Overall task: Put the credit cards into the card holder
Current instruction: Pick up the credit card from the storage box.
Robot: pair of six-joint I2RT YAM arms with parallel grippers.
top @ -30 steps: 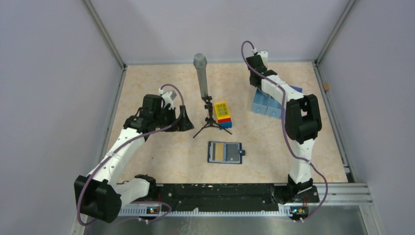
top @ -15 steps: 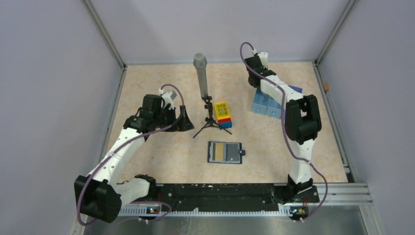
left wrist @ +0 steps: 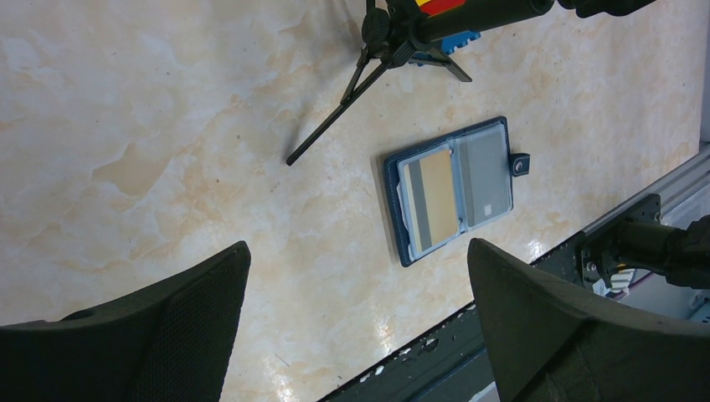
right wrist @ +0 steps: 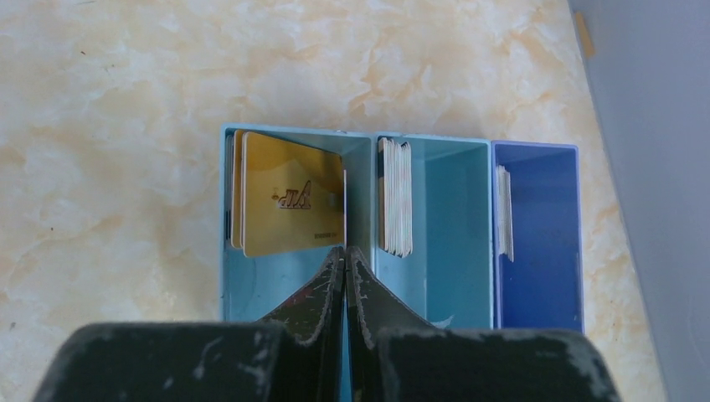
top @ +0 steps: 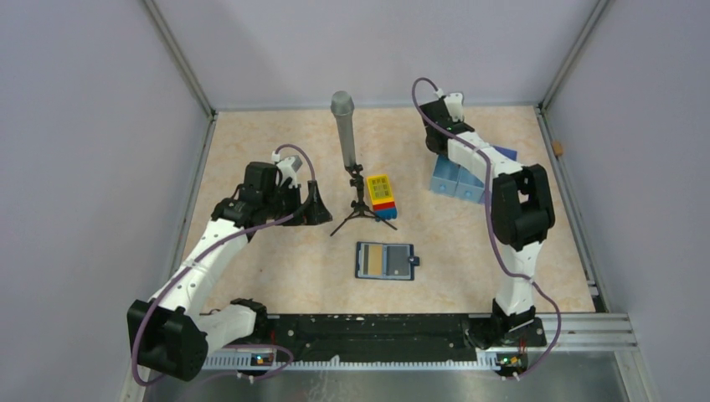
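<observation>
Navy-blue folding card holder [top: 385, 260] lies open on the marbled counter [top: 276, 268] near the arm bases, gold-and-grey card [left wrist: 431, 201] inside.
Left pincer [left wrist: 358, 251] hovers beyond it to the left, spread wide apart; at the far end, right pincer [right wrist: 346, 251] is pressed together over the pale blue three-compartment tray [right wrist: 435, 142], beside upright gold plastic credit cards [right wrist: 289, 201] in an end compartment.

You see a navy card holder [left wrist: 488, 177], its card [left wrist: 431, 201] gold with a grey stripe. The table [left wrist: 167, 126] is marbled beige.

The right arm [top: 470, 157] has edged rightward (jaws now closed).
</observation>
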